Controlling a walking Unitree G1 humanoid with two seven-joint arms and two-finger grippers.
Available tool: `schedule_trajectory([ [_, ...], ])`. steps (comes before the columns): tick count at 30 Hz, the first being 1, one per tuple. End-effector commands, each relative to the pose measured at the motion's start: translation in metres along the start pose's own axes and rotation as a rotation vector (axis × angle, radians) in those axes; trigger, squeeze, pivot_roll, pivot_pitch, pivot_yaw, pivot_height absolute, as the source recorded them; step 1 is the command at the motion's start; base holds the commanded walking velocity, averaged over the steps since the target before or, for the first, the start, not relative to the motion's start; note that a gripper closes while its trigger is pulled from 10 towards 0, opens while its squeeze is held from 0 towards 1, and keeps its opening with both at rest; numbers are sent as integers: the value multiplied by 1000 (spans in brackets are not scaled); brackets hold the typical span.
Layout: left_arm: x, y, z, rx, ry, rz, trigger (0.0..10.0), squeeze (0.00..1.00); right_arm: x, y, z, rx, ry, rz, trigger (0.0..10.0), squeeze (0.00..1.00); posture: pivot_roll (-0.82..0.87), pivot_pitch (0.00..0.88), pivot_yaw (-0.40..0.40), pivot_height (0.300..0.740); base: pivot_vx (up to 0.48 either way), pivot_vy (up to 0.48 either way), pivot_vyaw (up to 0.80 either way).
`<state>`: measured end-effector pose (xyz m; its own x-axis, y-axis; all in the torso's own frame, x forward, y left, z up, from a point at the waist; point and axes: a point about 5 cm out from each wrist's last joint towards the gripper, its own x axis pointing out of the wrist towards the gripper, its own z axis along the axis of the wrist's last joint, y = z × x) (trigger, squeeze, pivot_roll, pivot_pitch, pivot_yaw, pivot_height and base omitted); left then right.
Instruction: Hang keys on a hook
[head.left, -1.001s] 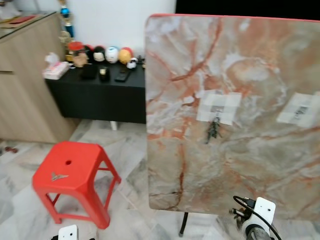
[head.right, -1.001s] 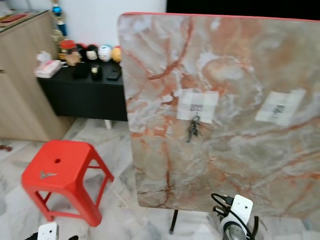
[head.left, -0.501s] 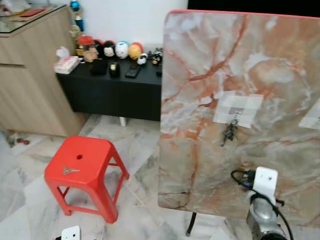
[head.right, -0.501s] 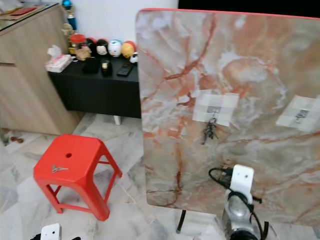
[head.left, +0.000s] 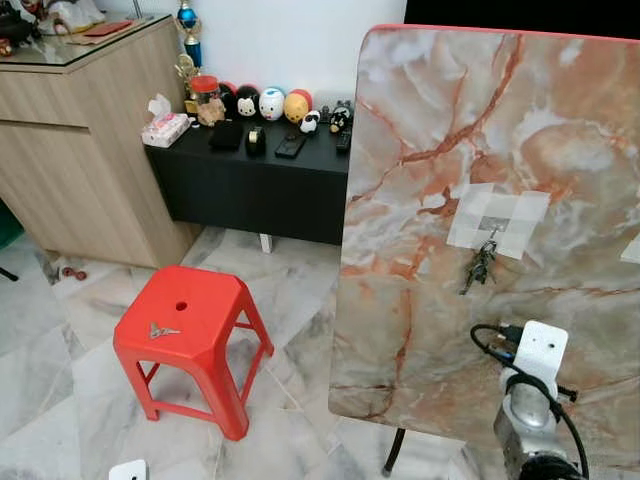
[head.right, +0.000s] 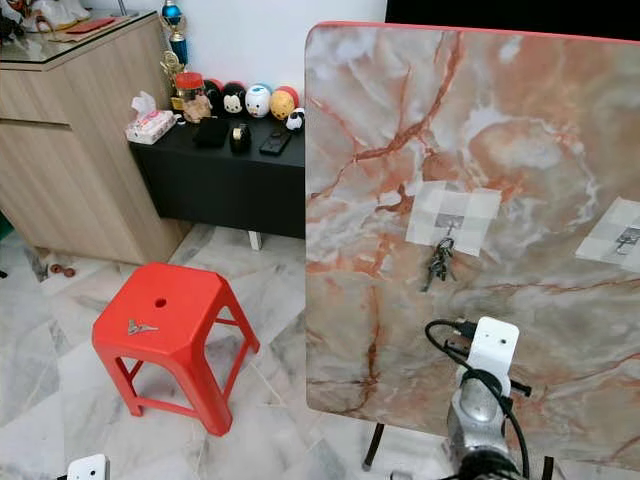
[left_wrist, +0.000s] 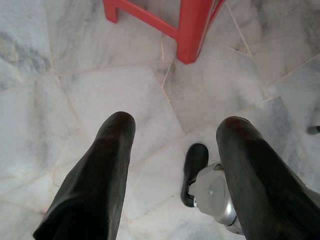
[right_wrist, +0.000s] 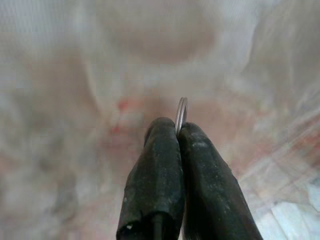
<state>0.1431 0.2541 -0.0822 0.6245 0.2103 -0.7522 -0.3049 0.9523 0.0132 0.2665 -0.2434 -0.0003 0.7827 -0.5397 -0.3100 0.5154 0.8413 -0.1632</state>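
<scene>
An upright marble-patterned board (head.left: 470, 180) carries a taped patch with a small hook (head.left: 491, 227), and a dark bunch of keys (head.left: 479, 266) hangs from it. A second taped hook (head.right: 624, 238) sits near the board's right edge. My right arm (head.left: 527, 400) is raised in front of the board's lower part, below the hanging keys. In the right wrist view, my right gripper (right_wrist: 177, 127) is shut on a thin metal key ring (right_wrist: 181, 111), close to the marble surface. My left gripper (left_wrist: 177, 125) hangs open over the floor, holding nothing.
A red plastic stool (head.left: 188, 335) stands on the marble floor left of the board. Behind it are a low black table (head.left: 250, 165) with figurines and a wooden cabinet (head.left: 80, 140). The board's thin leg (head.left: 393, 455) touches the floor. My foot (left_wrist: 195, 165) is under the left gripper.
The camera has shifted, so the board and stool sit further right in the picture. My right arm has risen higher in front of the board.
</scene>
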Motion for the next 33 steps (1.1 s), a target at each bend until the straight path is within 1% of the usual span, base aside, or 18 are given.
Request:
schedule_trajectory([
  [1,0,-7,-5,11,14,-11,10000,0,-2,0,-2,-8,-3,-1,10000,0,144,0,-23,740,0,0,0],
  [3,0,-10,-5,13,16,-15,10000,0,-3,0,-5,-8,13,4,10000,0,144,0,-24,740,0,0,0],
  [4,0,-14,-6,15,18,-21,10000,0,-4,1,-9,7,36,10,10000,0,146,0,-26,740,0,0,0],
  [5,1,-20,-7,17,21,-29,10000,0,-7,0,-16,47,75,11,10000,0,148,0,-29,740,0,0,0],
  [6,1,-20,-7,17,21,-29,10000,0,-7,0,-16,47,75,11,10000,0,148,0,-29,740,0,0,0],
  [8,1,-26,-8,25,25,-40,10000,0,-7,-2,-20,71,110,5,10000,0,150,0,-34,740,0,0,0],
  [10,1,-27,-9,27,26,-42,10000,0,-7,-3,-21,76,117,3,10000,0,151,0,-35,740,0,0,0],
  [11,1,-29,-10,34,30,-48,10000,0,-8,-4,-24,98,136,-4,10000,0,154,0,-37,740,0,-259,0],
  [14,0,-29,-12,41,33,-51,10000,0,-8,-4,-25,112,145,-11,10000,0,155,0,-37,740,0,-261,0],
  [15,-1,-27,-14,41,37,-49,10000,0,-8,-4,-25,126,149,-11,10000,0,154,0,-38,740,0,-274,0],
  [16,-4,-19,-19,38,43,-41,10000,0,-8,-4,-24,138,150,-7,10000,0,153,0,-39,740,0,-277,0],
  [18,-7,-10,-22,40,45,-34,10000,0,-7,-4,-24,145,151,-5,10000,0,152,0,-40,740,0,-281,0],
  [19,-8,-2,-23,36,45,-28,10000,0,-7,-4,-23,146,145,-6,10000,0,152,0,-40,740,0,-285,0],
  [23,-10,6,-23,33,46,-19,10000,0,-6,-4,-21,158,143,-10,10000,0,153,0,-42,740,0,-282,0],
  [26,-9,16,-18,33,42,-12,10000,0,-5,-3,-20,154,148,-3,10000,0,150,0,-44,740,0,-295,0],
  [30,-8,17,-12,29,36,-12,10000,0,-5,-1,-18,155,138,5,10000,0,152,0,-46,740,0,-324,0],
  [31,-6,15,-9,33,35,-13,10000,0,-5,-1,-18,156,136,5,10000,0,153,0,-46,740,0,-326,0],
  [33,-1,5,-3,42,31,-22,10000,0,-4,-1,-17,158,133,4,10000,0,153,0,-46,740,0,-326,0],
])
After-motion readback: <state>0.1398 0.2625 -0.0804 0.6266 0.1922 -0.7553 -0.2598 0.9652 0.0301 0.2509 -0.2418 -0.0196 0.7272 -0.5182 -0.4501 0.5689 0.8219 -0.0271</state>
